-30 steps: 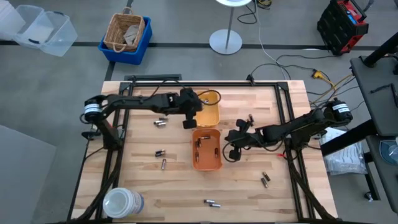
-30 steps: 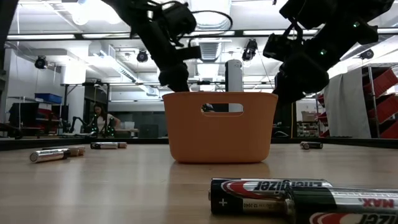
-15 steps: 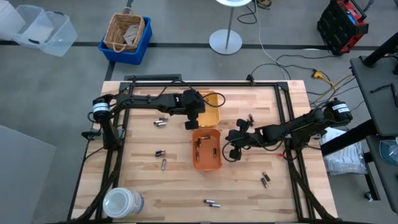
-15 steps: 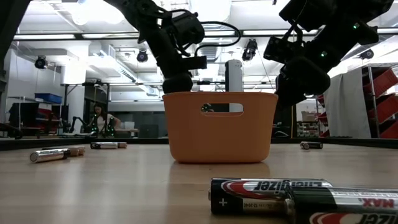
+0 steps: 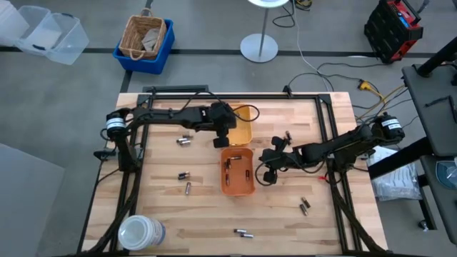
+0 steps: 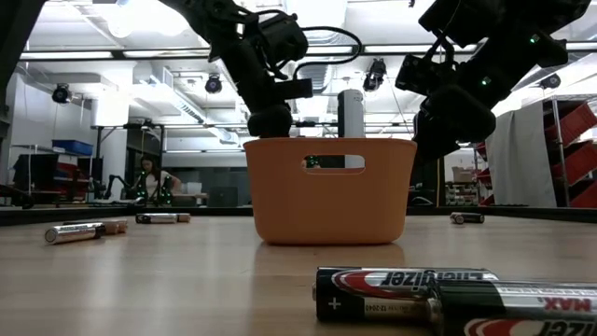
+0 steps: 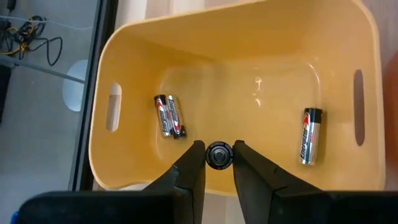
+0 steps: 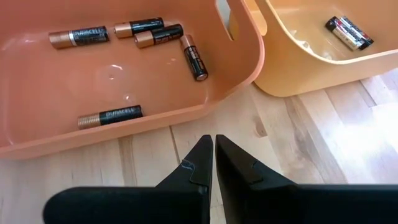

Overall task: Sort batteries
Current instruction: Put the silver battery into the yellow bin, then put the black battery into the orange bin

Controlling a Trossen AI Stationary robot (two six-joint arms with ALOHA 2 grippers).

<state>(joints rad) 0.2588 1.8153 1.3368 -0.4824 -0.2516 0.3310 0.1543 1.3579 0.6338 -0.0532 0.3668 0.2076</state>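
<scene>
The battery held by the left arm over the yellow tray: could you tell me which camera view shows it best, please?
The left wrist view: the battery sits end-on between the left hand fingers, above the yellow tray. The high view shows only that hand over the tray, and the low view its arm; the right wrist view misses it.

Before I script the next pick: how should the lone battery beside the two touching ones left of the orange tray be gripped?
Grip the lone battery around its middle, straight from above. It lies flat, apart from the pair, so jaws can close across its round sides.
</scene>
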